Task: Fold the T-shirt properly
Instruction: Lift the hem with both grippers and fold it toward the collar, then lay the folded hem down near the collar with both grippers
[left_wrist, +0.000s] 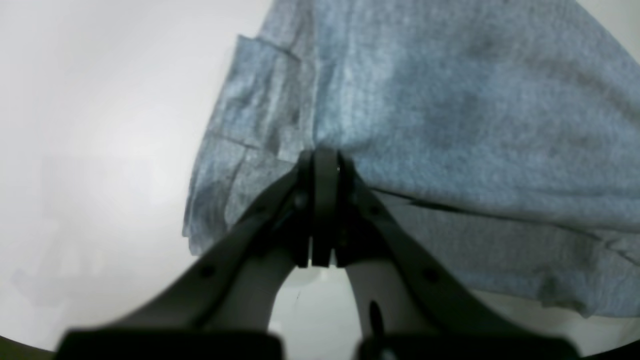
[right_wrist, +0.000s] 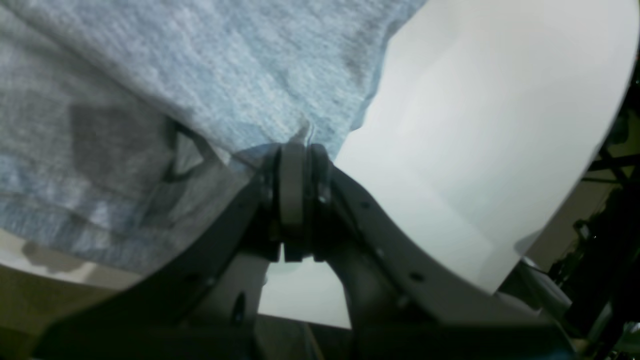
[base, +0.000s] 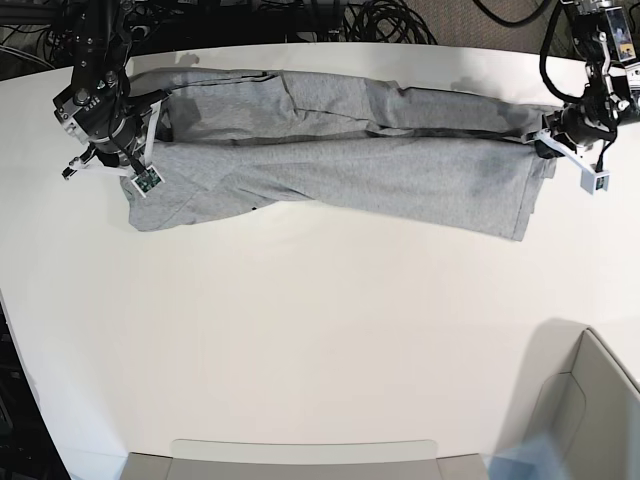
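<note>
the t-shirt (base: 340, 175) lies stretched as a long band across the far side of the white tabletop (base: 320, 340), already doubled lengthwise, with one layer lapped over the other along its length. no lettering shows on the upper face in the base view.

left claw (left_wrist: 320, 162): clenched on the cloth, jaws pressed together with a pinch of grey fabric between the tips, at the end of the band on the base view's right. right claw (right_wrist: 295, 150): likewise clenched on a bunched corner of the shirt, at the opposite end, on the base view's left. both wrist views show the fabric hanging away from the tips, so each end appears lifted slightly off the tabletop; the middle of the band rests on it.

judgement: the step in hand is a lengthwise fold, both ends gripped and the cloth held taut between them. the next move calls for both claws to open and release the cloth on the far side. a sagging middle or unequal pull would skew the fold.
</note>
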